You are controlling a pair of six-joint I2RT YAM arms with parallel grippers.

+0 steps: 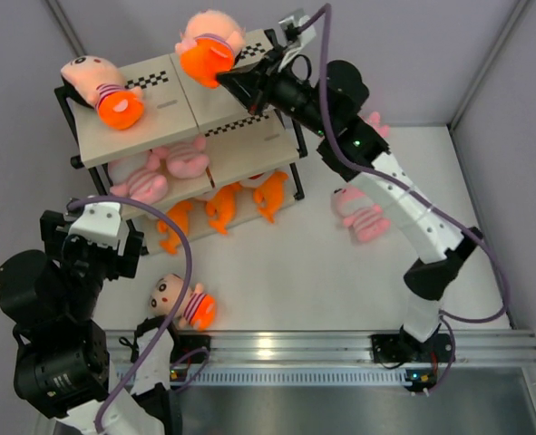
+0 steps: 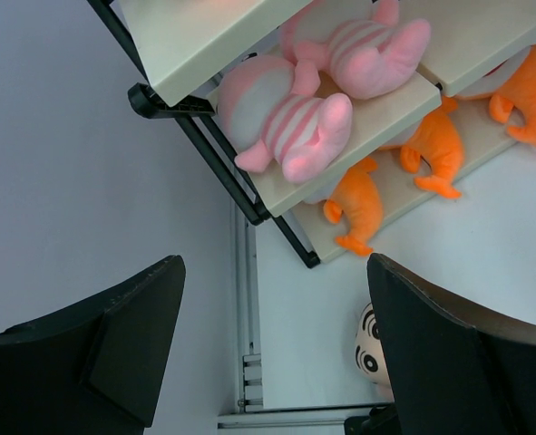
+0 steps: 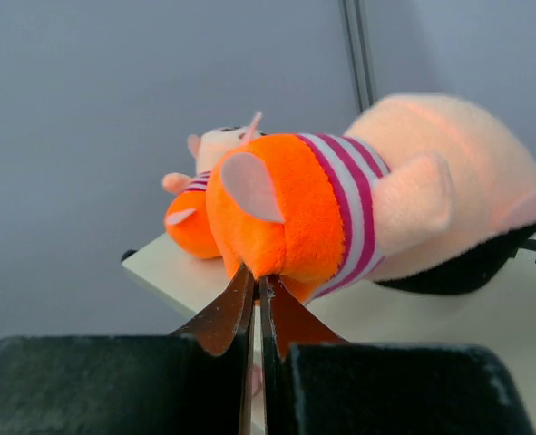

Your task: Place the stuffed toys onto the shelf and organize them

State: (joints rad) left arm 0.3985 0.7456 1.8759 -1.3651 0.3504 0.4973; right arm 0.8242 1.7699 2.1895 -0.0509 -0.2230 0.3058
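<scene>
Right tool is shut tight, tips pressed into the orange bottom of the doll held above the top board of the shelf, right half, beside a second doll on the left half. A fold of fabric is pinched between the tips. Risk: letting go too far forward could roll the doll over the far edge, since it still hangs above the board. Left tool is wide and empty, hanging above the counter near the shelf's left end, with a third doll on the counter below. Risk there: descending off-centre catches only the head, or a finger clips the black frame. A pink striped animal also lies unplaced on the counter.
</scene>
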